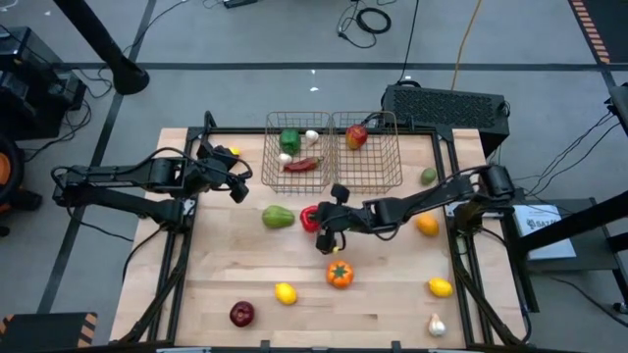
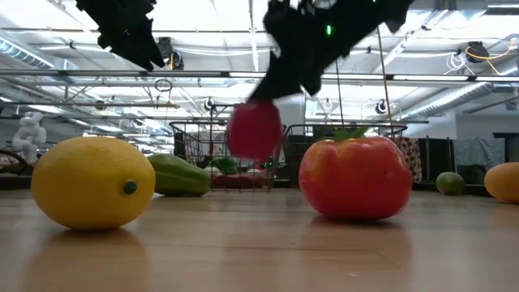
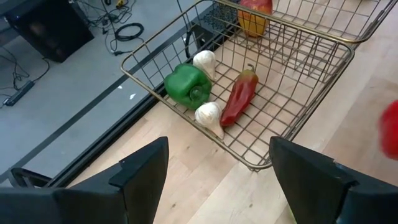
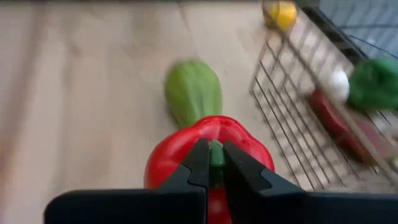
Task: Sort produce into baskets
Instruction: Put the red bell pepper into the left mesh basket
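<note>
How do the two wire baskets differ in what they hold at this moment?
The left basket holds several items: a green pepper, a red chilli and two white garlic bulbs. The right basket shows only one item, a red and yellow fruit. The left basket is thus much fuller than the right basket. Both are square wire-mesh baskets of the same kind, standing side by side at the far edge of the table.

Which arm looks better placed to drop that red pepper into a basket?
The right. Its hand is already shut on the red pepper's green stem and holds it off the table, beside the left basket holding the other vegetables. The left hand is open and empty, on that basket's far side.
</note>
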